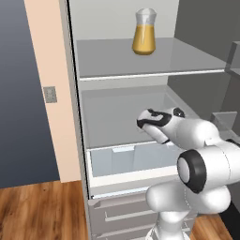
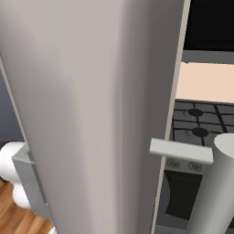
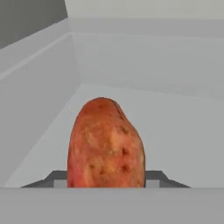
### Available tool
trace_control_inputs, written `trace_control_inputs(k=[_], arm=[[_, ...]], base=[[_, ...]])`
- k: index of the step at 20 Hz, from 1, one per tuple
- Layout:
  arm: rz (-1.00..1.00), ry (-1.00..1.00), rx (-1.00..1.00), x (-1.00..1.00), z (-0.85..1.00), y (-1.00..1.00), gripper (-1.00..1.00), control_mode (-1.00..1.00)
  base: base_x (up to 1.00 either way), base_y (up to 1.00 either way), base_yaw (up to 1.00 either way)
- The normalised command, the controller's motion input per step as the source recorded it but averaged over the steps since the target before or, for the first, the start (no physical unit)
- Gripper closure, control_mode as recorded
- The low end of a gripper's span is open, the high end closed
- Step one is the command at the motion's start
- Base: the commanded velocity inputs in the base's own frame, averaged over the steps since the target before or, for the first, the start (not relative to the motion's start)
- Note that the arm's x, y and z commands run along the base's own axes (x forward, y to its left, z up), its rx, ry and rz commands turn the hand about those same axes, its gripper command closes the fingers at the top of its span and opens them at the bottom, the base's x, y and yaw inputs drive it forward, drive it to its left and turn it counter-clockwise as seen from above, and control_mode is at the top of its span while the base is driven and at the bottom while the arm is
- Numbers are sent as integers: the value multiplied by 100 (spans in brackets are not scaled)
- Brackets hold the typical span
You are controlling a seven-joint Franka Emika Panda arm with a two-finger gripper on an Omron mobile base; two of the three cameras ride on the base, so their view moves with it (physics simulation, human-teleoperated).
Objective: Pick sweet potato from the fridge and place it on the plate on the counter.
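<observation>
Inside the fridge (image 1: pixel 126 117), pincer (image 3: pixel 106 183) fingers clamp the sweet potato (image 3: pixel 106 144) from both sides.

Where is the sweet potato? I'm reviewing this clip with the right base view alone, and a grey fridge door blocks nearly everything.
Observer: In the hand view the sweet potato stands between the hand's two dark fingertips, on a pale grey fridge shelf.
Operator: Is the arm inside the fridge?
Observer: Yes; the left base view shows it reaching into the middle compartment, above the translucent crisper drawer.
Operator: Anything else stored there?
Observer: A glass jug of orange juice stands on the shelf above.
</observation>
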Motion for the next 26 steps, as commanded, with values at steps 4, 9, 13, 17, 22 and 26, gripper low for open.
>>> trace_control_inputs(k=[4, 9, 13, 17, 22, 26], arm=[[-10, 3, 0, -100, 37, -22, 100, -100], [-13, 18, 0, -88, 56, -2, 100, -100], [-10, 25, 0, -73, 67, -3, 100, -100], [-9, 20, 0, -71, 58, 0, 100, -100], [-2, 12, 2, -48, 56, 0, 100, -100], [0, 1, 1, -64, 49, 0, 100, -100]], base=[[0, 0, 0], [0, 0, 0], [0, 0, 0], [0, 0, 0], [0, 0, 0], [0, 0, 0]])
